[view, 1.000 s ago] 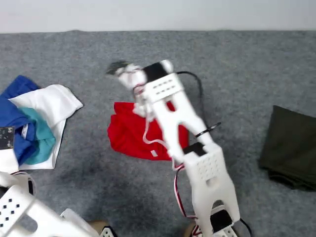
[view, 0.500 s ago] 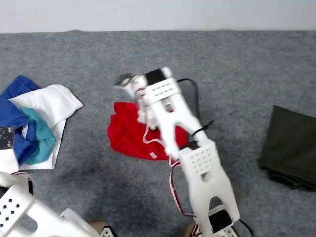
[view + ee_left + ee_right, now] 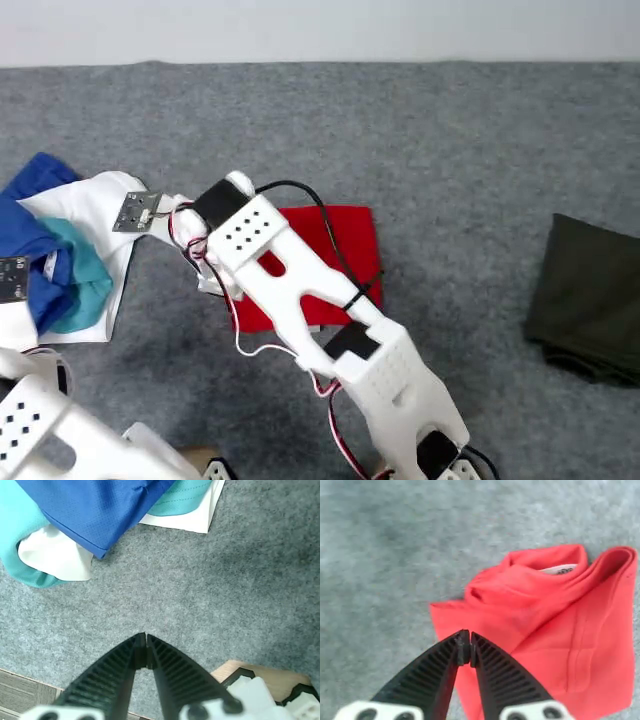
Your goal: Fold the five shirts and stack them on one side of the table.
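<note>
Right wrist view: right jaws pressed together over the edge of the red shirt (image 3: 560,630); left wrist view: left jaws likewise together above the desk (image 3: 210,590), near the blue shirt (image 3: 95,505).

1. Your right arm (image 3: 300,290) runs from its base at the near edge of the high view diagonally away and to the left, with the elbow bent and the wrist at the far end.
2. Your right gripper (image 3: 465,647) points downward. Its black ribbed fingers (image 3: 437,677) meet at the tips with nothing between them.
3. Your left arm (image 3: 40,425) sits folded low in the near-left corner of the high view, where a white perforated link shows.
4. Your left gripper (image 3: 146,650) also points downward, jaws pressed tip to tip and holding nothing.
</note>
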